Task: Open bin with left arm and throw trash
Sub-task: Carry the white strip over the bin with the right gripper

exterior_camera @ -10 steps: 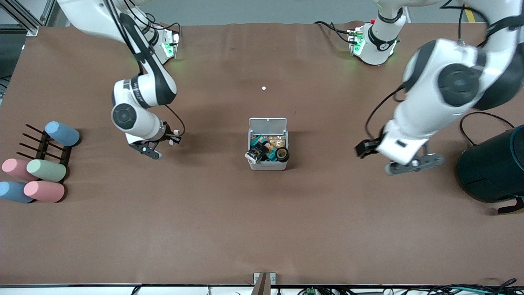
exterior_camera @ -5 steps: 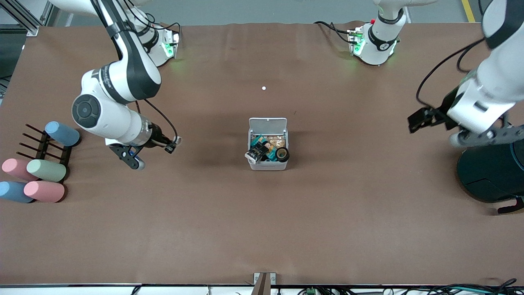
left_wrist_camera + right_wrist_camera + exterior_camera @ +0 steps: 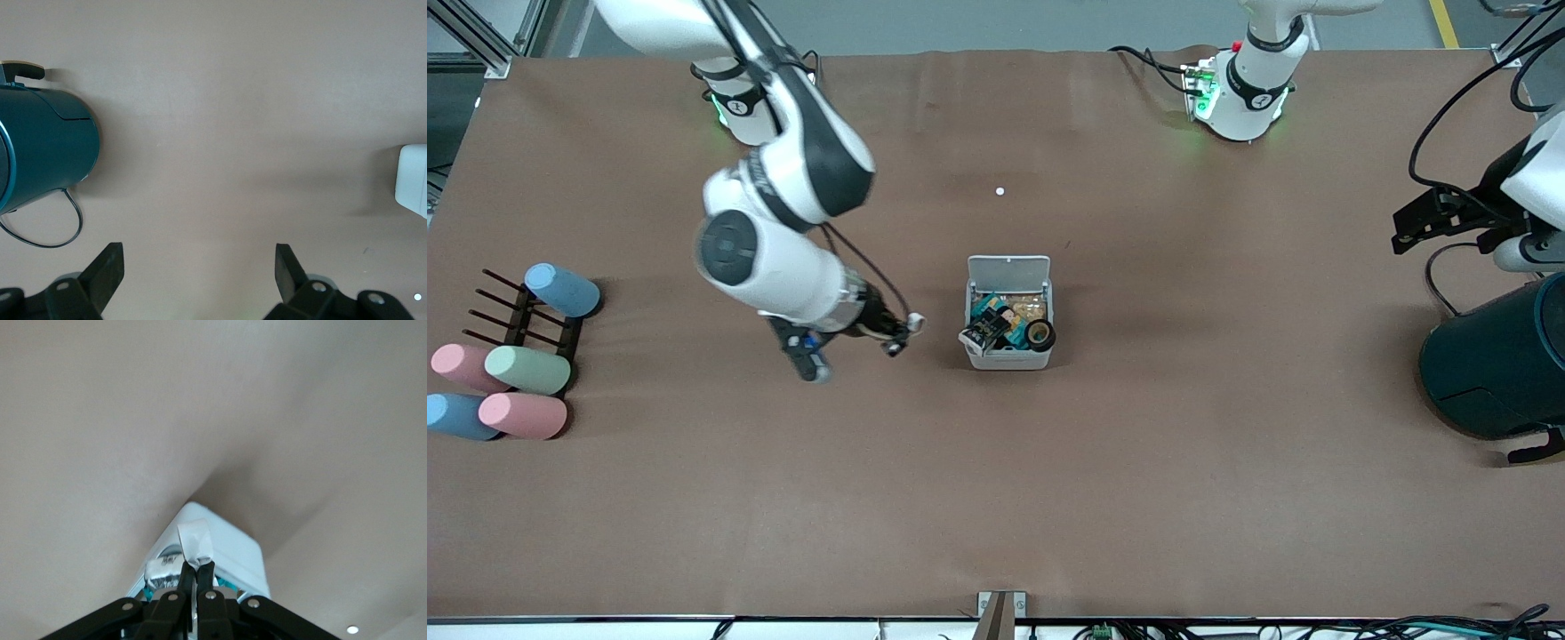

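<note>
Right gripper (image 3: pixel 194 572) fingers pinched narrow on the small bent white plastic piece (image 3: pixel 194 543), gripped at one end; it looks light, thin, stiff enough, maybe slick, so hold near the bend. The gripper hangs over the brown matte table (image 3: pixel 996 498) at about 9 o'clock of the small white-grey square plastic bin (image 3: pixel 1009 360), close beside it. The bin's flat hinged lid (image 3: pixel 1009 267) stands open at 12 o'clock. Inside: black glossy rectangular packet (image 3: pixel 983 336), small black tape roll (image 3: pixel 1039 334). Left gripper (image 3: pixel 197 273) fingers spread wide, empty, waiting over the table by the large dark teal cylinder (image 3: pixel 1498 364) at 3 o'clock
</note>
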Tool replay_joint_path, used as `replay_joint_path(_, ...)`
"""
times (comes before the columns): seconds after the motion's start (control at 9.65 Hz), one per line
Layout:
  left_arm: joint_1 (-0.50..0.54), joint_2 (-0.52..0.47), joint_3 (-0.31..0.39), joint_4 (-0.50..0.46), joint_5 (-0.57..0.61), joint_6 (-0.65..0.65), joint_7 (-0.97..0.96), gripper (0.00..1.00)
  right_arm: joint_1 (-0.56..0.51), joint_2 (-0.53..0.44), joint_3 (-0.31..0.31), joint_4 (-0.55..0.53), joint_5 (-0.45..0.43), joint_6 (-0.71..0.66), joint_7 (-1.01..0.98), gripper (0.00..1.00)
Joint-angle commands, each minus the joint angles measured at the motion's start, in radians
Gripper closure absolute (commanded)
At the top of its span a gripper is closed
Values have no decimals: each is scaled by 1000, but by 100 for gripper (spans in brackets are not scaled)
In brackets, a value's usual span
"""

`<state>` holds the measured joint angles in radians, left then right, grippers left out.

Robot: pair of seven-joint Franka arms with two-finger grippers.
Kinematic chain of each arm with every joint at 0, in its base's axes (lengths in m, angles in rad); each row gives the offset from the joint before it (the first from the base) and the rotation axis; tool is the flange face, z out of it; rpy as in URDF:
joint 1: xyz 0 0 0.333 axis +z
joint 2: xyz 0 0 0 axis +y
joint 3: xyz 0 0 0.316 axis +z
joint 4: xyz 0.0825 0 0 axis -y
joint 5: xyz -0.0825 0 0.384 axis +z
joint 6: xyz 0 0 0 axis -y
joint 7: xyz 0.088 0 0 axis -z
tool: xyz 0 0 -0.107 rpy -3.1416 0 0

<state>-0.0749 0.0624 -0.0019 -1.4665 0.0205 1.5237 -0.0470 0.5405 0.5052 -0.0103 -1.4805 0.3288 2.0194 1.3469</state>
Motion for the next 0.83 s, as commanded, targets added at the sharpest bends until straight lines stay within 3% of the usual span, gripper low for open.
replay_joint_path(0.0,6,-10,7,-11,-17,13,25,0,27,85,-7,124,13,-18,86,97)
replay_joint_path(0.73,30,0,7,3,-17,1,12,0,122,101,-7,124,9,-19,140,93)
